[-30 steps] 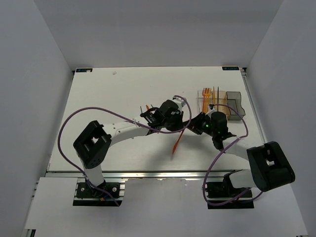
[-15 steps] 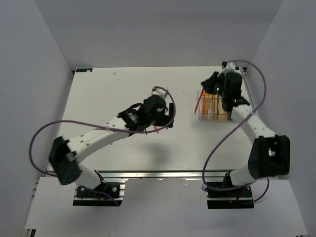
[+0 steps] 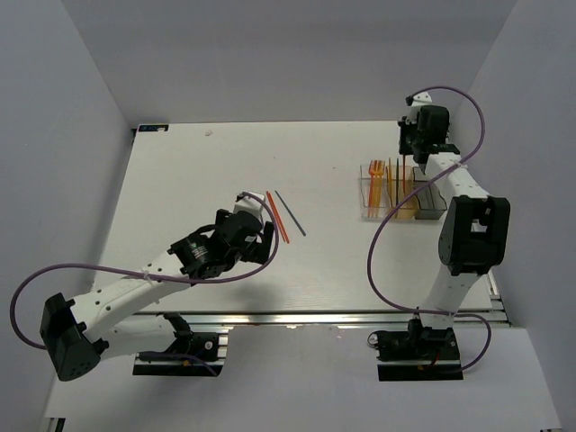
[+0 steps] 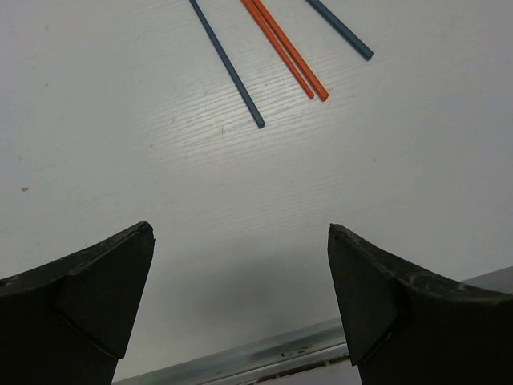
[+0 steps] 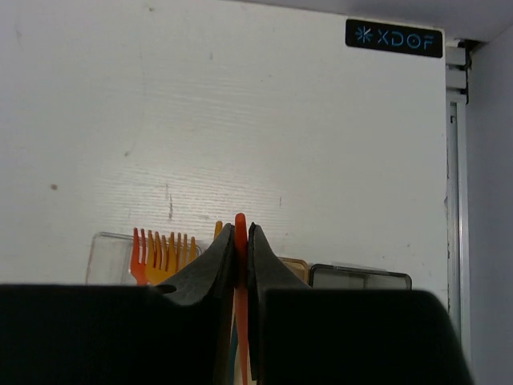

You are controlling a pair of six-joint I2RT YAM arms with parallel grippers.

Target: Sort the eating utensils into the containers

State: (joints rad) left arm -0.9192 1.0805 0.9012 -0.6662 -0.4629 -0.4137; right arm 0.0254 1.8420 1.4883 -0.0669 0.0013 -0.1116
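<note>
Right hand (image 5: 240, 234), clenched on an orange utensil (image 5: 240, 223), is hanging near the containers (image 5: 360, 275): delivery step, apparently needing alignment over the matching bin, then release. Left hand (image 4: 240, 265), released and empty, is hovering above orange sticks (image 4: 284, 50) and blue sticks (image 4: 228, 68) lying on the desk (image 4: 120, 160).

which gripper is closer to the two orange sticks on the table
Left. The left gripper hovers just short of the orange sticks; the right gripper is far off by the containers, holding an orange utensil.

My right fingers (image 5: 204, 277) cover only a small part of the orange utensil (image 5: 240, 231), no idea which kind. On the left wrist cam, the blue stick (image 4: 228, 64) and orange sticks (image 4: 282, 50) run off at 12 o'clock.
</note>
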